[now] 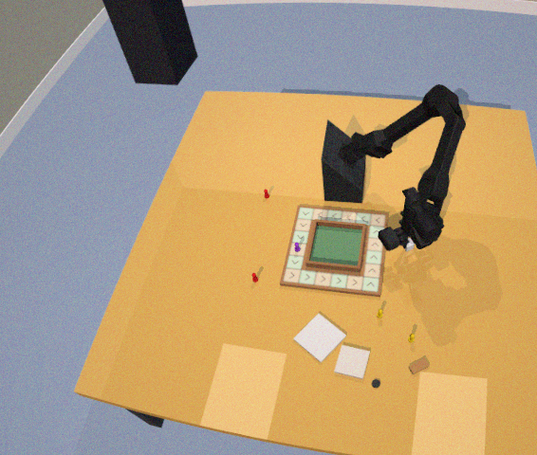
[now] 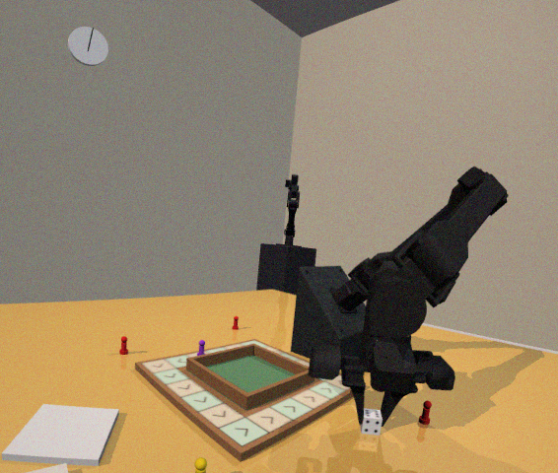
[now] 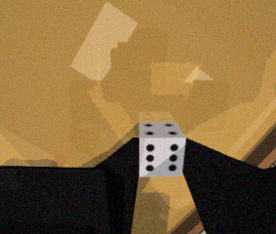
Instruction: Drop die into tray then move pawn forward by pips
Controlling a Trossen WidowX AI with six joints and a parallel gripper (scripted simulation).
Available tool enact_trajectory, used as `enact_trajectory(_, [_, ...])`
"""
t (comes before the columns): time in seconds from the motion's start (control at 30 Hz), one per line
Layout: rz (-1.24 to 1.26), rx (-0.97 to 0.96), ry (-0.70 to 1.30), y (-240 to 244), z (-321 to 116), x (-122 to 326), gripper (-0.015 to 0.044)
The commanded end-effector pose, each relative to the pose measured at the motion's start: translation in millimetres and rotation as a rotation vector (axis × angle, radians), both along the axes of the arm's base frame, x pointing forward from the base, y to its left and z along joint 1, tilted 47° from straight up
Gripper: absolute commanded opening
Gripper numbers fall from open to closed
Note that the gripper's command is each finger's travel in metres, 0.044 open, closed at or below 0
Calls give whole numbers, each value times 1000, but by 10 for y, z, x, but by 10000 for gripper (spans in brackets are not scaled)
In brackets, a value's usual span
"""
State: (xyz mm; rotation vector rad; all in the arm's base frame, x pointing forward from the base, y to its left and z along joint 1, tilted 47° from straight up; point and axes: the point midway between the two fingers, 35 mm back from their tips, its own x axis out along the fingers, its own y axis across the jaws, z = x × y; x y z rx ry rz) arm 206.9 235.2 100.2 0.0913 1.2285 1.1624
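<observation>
The jaws (image 1: 408,241) (image 2: 372,415) are partly closed, with 1 tip pressed to either side of the white die (image 1: 409,245) (image 2: 371,422) (image 3: 161,155), which is gripped low over the table (image 1: 239,313) (image 2: 86,330) (image 3: 35,54); whether its underside is touching cannot be told. In the wrist view 6 pips are shown on 1 face and 4 on another. Just beside the jaws, in the exterior view, a red pawn (image 2: 424,413) is seen upright on the right; if the wrist were swung that way, it could be knocked over. To the left lies the board (image 1: 331,289) (image 2: 241,451) (image 3: 274,146), its green-floored tray (image 1: 337,245) (image 2: 248,373) raised by a wooden wall. If the lift were kept too low, that wall could be struck and the board shifted; if the release were made near the rim, the die could be bounced out, and if made too low, it might not be rolled. Farther left, the purple pawn (image 1: 297,246) (image 2: 201,348) is stood on the ring, where it could be toppled by a careless approach or miscounted squares could be moved. No brand or lettering can be read; only arrows are marked on the squares, and pips on the die.
</observation>
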Motion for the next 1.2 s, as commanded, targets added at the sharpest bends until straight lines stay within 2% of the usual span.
enact_trajectory(0.0, [-3, -9, -2, -62, 32, 33, 0])
enact_trajectory(0.7, [-3, -12, 0, -932, 753, 143, 0])
enact_trajectory(0.87, [-19, -16, 16, -948, 741, 156, 0])
enact_trajectory(1.17, [-225, -64, 219, -1084, 491, 332, 0])
